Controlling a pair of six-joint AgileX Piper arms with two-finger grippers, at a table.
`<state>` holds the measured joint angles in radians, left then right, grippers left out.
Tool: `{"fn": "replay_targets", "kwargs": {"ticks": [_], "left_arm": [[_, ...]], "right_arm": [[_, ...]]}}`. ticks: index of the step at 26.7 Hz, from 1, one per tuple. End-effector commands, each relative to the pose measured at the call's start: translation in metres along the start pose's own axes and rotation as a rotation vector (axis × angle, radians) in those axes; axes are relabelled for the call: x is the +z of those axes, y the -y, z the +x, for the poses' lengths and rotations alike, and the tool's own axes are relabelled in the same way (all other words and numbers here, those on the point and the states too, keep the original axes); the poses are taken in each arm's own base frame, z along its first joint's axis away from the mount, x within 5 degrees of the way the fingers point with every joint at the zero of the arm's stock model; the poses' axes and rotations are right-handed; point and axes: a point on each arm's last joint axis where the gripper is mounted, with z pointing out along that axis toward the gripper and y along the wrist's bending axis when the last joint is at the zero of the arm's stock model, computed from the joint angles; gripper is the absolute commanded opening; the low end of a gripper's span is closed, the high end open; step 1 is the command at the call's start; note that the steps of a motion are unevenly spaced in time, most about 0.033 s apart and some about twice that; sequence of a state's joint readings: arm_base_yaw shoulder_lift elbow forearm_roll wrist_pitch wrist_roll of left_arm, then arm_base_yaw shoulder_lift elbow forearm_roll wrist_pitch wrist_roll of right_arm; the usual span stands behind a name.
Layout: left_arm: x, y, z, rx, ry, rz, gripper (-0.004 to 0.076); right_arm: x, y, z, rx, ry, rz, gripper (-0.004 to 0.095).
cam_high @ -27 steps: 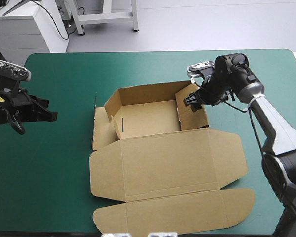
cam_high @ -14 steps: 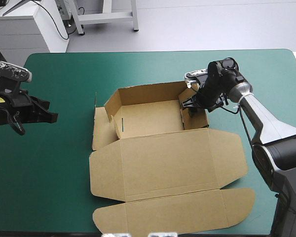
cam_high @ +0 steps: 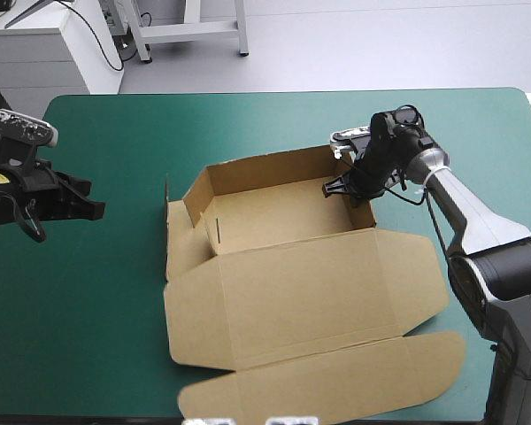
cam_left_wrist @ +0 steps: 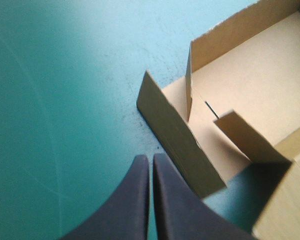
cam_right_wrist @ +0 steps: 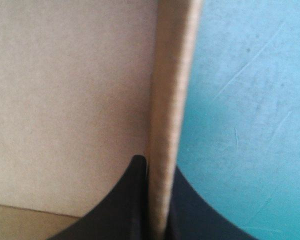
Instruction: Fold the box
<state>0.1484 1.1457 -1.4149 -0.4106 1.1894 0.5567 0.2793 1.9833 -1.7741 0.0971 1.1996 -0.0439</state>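
Note:
The brown box point(cam_high: 274, 217) lies mid-table as an open tray with its far wall and right wall raised. Its lid point(cam_high: 310, 288) lies flat toward the near edge. My right gripper point(cam_high: 347, 186) is at the tray's right wall, shut on the box. In the right wrist view its black fingers point(cam_right_wrist: 135, 200) pinch the upright board edge point(cam_right_wrist: 172, 100). My left gripper point(cam_high: 93, 211) is shut and holds nothing at the table's left, well apart from the box. Ahead of the left gripper point(cam_left_wrist: 151, 167), the left wrist view shows the box's left side flap point(cam_left_wrist: 177, 137) half raised.
The lid's front flap point(cam_high: 336, 390) reaches the table's near edge. Bare teal-green cover point(cam_high: 97, 301) lies between my left gripper and the box, and more of it runs along the far edge.
My right gripper has shut on the box's right wall. The flap that leaned into the tray now stands upright. The whole box has shifted slightly.

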Motion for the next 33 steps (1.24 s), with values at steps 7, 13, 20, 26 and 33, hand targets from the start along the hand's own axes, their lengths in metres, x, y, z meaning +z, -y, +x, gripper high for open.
{"fn": "replay_targets", "kwargs": {"ticks": [7,13,20,26,33], "left_arm": [[-0.013,0.004,-0.009,-0.007,0.097,-0.008,0.0006],[-0.013,0.001,-0.009,0.0,0.092,-0.038,0.0006],[-0.012,-0.007,-0.004,-0.02,0.038,-0.128,0.0006],[-0.012,-0.013,-0.003,-0.035,0.023,-0.183,0.0006],[0.037,-0.032,0.003,-0.084,-0.019,-0.169,0.0006]], "right_arm": [[-0.055,-0.004,0.004,-0.02,0.098,-0.002,-0.0018],[-0.117,0.003,0.012,-0.012,0.257,0.014,-0.002],[-0.191,0.011,0.044,-0.002,0.434,0.034,-0.002],[-0.241,0.012,0.077,0.02,0.57,0.015,-0.002],[-0.261,0.009,0.092,0.02,0.628,-0.015,-0.002]]}}
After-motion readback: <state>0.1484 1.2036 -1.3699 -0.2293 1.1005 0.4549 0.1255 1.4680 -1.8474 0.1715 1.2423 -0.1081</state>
